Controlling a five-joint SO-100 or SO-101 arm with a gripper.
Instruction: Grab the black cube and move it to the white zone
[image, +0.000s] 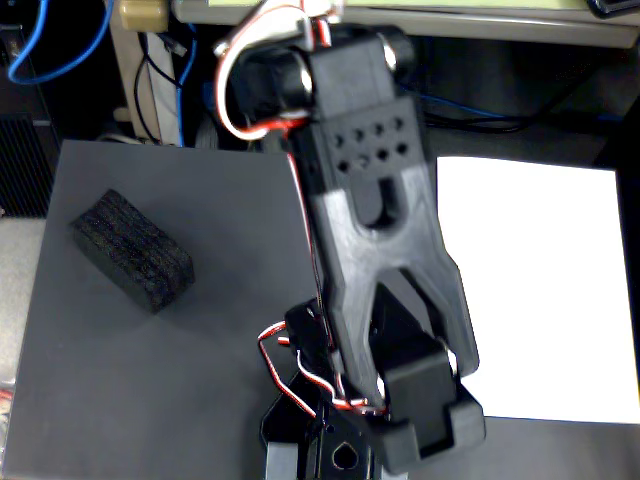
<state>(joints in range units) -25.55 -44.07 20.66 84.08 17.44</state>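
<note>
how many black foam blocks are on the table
1. The black, rough-textured foam block lies on the dark grey tabletop at the left of the fixed view, apart from the white paper sheet. The black plastic robot arm could hide another.

Black cube (132, 250) with faint grooved rows — white zone (545, 290) plain — on a dark grey tabletop (130, 400).
</note>
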